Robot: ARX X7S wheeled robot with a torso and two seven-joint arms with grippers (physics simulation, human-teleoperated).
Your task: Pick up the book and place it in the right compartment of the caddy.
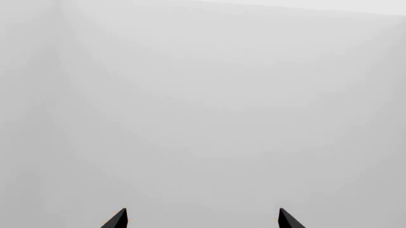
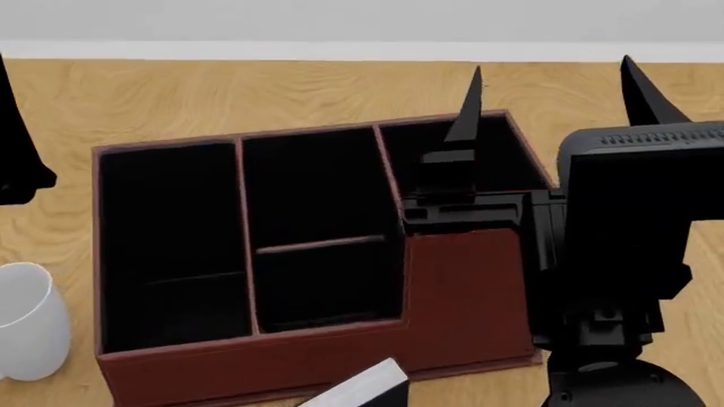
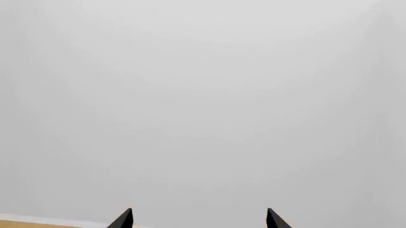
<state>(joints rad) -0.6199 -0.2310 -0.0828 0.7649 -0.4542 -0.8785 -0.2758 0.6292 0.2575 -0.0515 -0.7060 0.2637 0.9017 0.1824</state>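
a: where does the right gripper (image 2: 552, 89) stand?
b: raised over the caddy's (image 2: 464, 297) right end, its two black fingertips (image 2: 470, 106) pointing up and well apart, so the jaws are wide with nothing between them. in the right wrist view the gripper (image 3: 198, 219) shows the same spread tips against a pale grey wall (image 3: 203, 104), with a thin strip of wooden table at the lower corner.

a: and the left gripper?
b: in the left wrist view only its two tips (image 1: 120, 219) show, far apart and empty, facing that blank wall. in the head view a black part at the left edge may belong to that arm; i cannot tell which part.

a: what lies under the right arm?
b: the right compartment (image 2: 453, 153), a black-lined well with higher reddish-brown walls. the arm's black body (image 2: 616, 254) covers the caddy's right side and part of that well, so i cannot see its floor.

a: the book?
b: a slanted white edge with black beside it (image 2: 368, 386) shows at the bottom of the head view, just before the caddy's front wall. it looks like the book, mostly cut off by the frame.

a: anything else around?
b: a white mug (image 2: 29, 318) stands on the wooden table (image 2: 169, 93) near the caddy's left front corner. the middle section is split by a crossbar (image 2: 322, 244); the left section is long and undivided.
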